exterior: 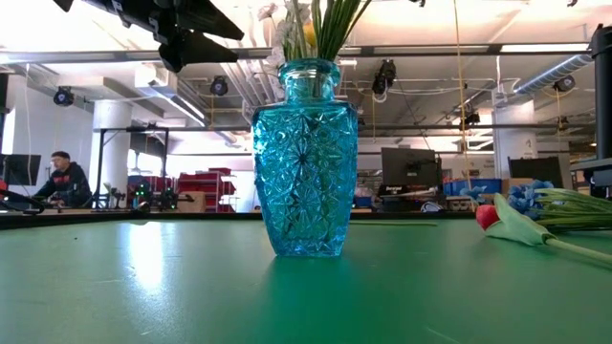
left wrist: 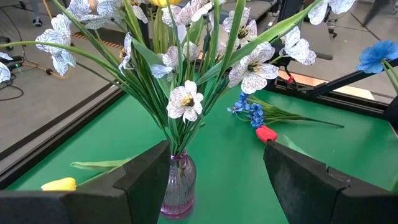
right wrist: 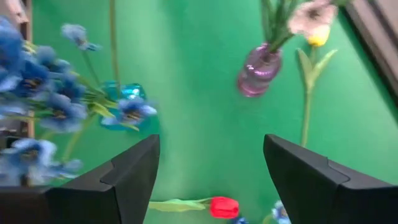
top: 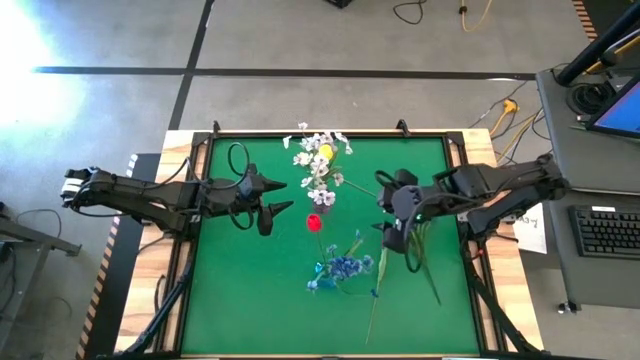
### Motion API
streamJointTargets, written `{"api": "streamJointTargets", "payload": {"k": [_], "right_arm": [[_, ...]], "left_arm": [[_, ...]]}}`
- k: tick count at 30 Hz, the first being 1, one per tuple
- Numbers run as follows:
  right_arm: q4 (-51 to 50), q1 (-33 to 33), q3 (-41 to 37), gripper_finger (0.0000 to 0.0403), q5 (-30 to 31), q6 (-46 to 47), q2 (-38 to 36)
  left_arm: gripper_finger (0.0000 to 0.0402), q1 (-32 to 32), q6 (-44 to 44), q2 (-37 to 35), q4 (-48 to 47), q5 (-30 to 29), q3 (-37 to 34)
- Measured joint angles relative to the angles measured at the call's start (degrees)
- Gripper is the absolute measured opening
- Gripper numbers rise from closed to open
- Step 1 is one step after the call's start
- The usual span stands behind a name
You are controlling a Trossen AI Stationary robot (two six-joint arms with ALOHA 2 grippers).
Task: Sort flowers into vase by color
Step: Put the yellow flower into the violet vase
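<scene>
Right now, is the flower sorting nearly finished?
Not yet. Done: white flowers stand in the purple vase. In hand: nothing; the left gripper and right gripper are both open. Left: the red tulip, a yellow tulip and blue flowers lie on the table.

Blue vase (exterior: 305,158) is glossy cut glass with a faceted star pattern, see-through; purple vase (left wrist: 178,190) beside it is smooth ribbed glass, also shiny. Table top (exterior: 143,287) under the blue vase is matt green felt-like cloth with a faint sheen, edged by a black frame (top: 178,150). Flowers (left wrist: 186,99) look like matt fabric petals on plastic stems; gripper fingers (left wrist: 149,171) are matt black plastic.
</scene>
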Motion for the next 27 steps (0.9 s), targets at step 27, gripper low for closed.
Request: {"api": "streamJointTargets", "payload": {"k": [27], "right_arm": [[46.01,-27.13,-43.29,0.0253,-5.98,-16.78,-8.43]], "left_arm": [[0.0247,0.01,1.07,-4.32,-3.91,0.00,0.00]]}}
